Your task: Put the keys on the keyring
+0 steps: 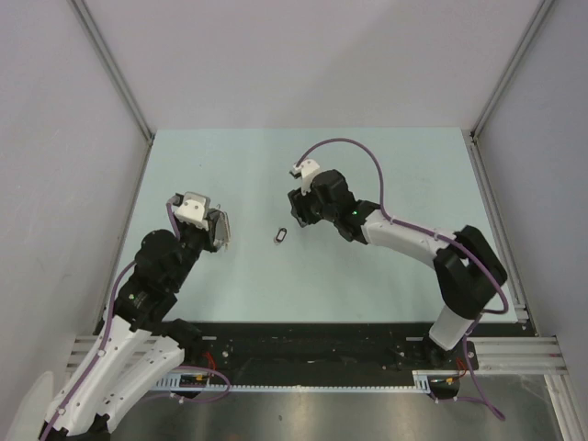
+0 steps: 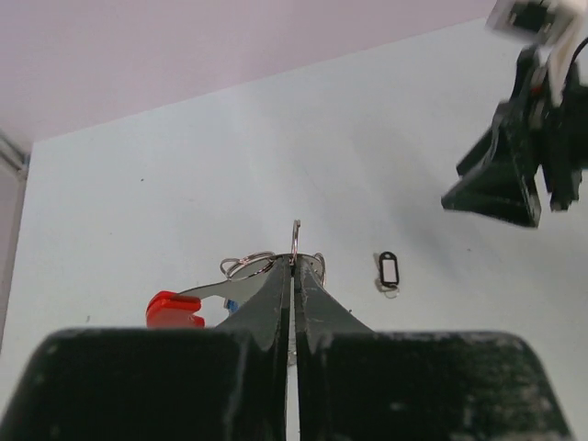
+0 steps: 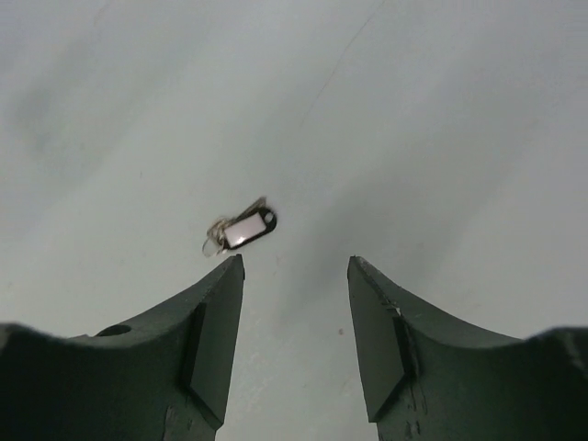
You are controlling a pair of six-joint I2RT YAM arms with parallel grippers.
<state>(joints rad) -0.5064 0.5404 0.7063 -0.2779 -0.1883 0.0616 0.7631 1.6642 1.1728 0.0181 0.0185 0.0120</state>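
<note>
My left hand (image 1: pixel 219 230) is clenched on the keyring (image 2: pixel 207 292) at the near left. A black-tagged key (image 1: pixel 281 235) lies on the worktop (image 1: pixel 386 165) between my hands. My right hand (image 1: pixel 299 213) hangs released, fingers apart, just right of that key.

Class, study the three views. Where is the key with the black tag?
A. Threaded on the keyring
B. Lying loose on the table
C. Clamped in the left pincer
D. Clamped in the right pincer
B: the black-tagged key lies on the bare table, just beyond the open right pincer, while the left pincer is shut on the keyring.
</note>
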